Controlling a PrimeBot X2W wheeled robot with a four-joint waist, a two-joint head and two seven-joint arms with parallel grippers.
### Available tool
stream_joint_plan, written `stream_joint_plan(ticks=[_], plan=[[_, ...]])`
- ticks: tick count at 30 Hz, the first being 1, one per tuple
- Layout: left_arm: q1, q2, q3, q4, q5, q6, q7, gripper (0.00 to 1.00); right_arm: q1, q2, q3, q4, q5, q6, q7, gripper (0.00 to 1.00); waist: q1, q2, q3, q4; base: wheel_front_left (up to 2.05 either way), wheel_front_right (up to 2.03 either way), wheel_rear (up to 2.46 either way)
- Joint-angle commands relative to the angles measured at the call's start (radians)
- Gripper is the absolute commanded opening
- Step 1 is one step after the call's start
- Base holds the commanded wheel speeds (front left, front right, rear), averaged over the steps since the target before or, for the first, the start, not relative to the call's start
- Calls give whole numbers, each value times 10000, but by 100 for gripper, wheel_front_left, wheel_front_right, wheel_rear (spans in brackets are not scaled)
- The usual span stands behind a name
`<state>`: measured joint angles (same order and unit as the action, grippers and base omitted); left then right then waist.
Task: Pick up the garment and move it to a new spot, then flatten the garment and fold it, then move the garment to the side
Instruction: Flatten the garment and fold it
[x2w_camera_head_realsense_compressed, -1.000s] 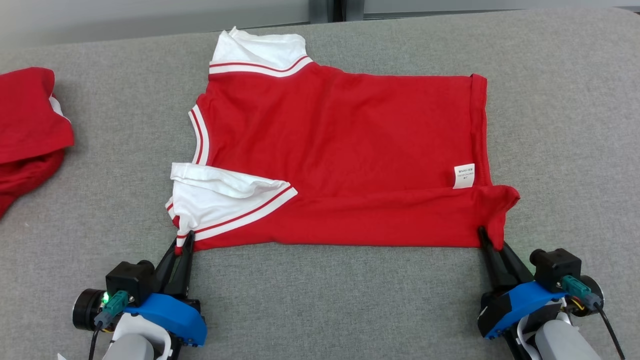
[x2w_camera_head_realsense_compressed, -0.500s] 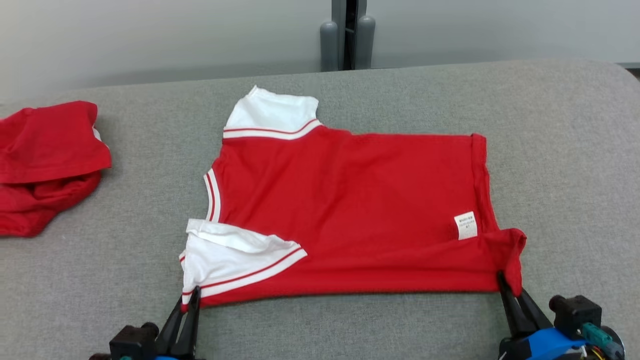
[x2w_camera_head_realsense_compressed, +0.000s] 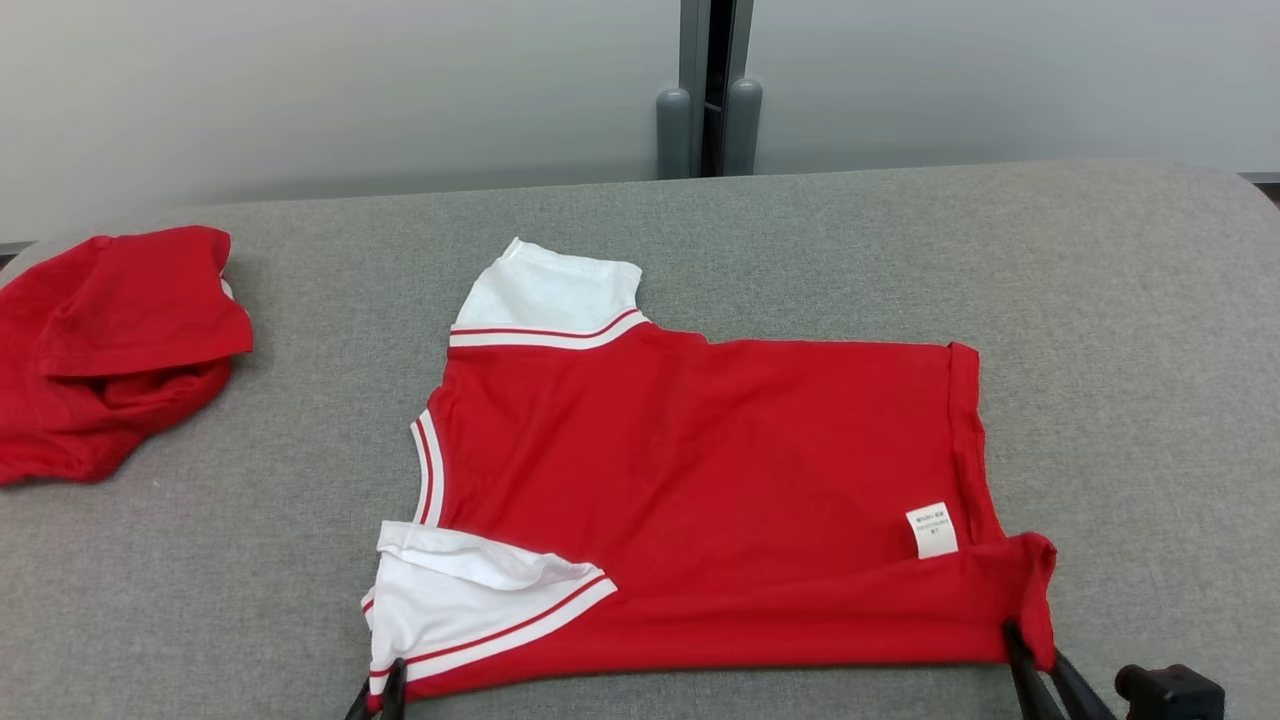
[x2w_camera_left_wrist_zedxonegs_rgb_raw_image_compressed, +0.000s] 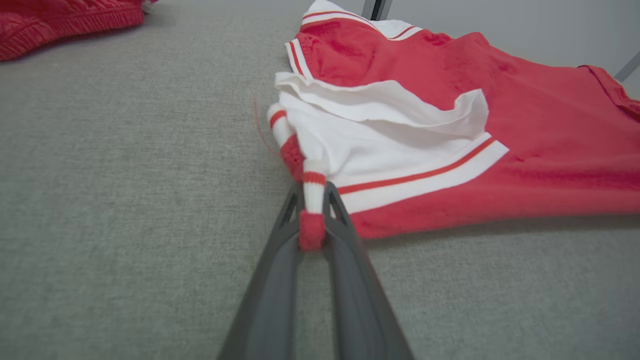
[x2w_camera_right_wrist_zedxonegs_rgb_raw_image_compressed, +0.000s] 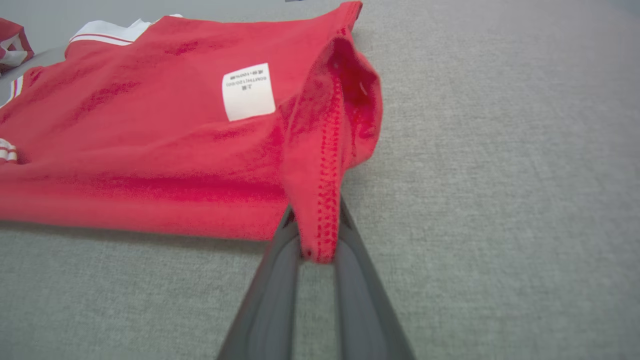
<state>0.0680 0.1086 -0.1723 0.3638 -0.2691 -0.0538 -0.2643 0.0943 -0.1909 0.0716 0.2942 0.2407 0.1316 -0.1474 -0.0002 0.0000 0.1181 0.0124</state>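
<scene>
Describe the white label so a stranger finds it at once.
On the grey cushioned surface lies a spread red T-shirt with white sleeves. Near its right-hand hem sits the white label. Unlike the sleeves, it is a tiny printed rectangle without red stripes.

- The garment (x2w_camera_head_realsense_compressed: 700, 480) was matt red knit cloth, with ribbed trim on its white sleeves.
- Its label (x2w_camera_head_realsense_compressed: 931, 530) was smooth and white.
- The worktop (x2w_camera_head_realsense_compressed: 1100, 300) was covered in coarse, matt grey woven fabric.
- The left end effector (x2w_camera_left_wrist_zedxonegs_rgb_raw_image_compressed: 313, 189) and right end effector (x2w_camera_right_wrist_zedxonegs_rgb_raw_image_compressed: 316, 209) looked like smooth, dark, matt plastic.

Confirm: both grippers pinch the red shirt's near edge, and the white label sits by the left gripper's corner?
No: the white label sits at the red shirt corner held by the right gripper, as the right wrist view shows. The rest is right.
</scene>
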Motion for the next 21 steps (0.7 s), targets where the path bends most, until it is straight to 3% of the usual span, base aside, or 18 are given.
stream_joint_plan(ticks=[1,10,21], plan=[[-20,49,41,-5,20,105,4,100,128,10,-155,-175,-86,-18,9,100,2,0,-47,-37,0,0,0],[-547,179,426,-1156,606,150,3,100,-456,-164,-995,-1025,-556,-13,-356,100,2,0,-311,-301,0,0,0],[-2072,-72,1144,-2316,1261,171,2,100,-1697,356,-1137,-1605,-1189,-13,-1167,100,2,0,-253,-561,0,0,0]])
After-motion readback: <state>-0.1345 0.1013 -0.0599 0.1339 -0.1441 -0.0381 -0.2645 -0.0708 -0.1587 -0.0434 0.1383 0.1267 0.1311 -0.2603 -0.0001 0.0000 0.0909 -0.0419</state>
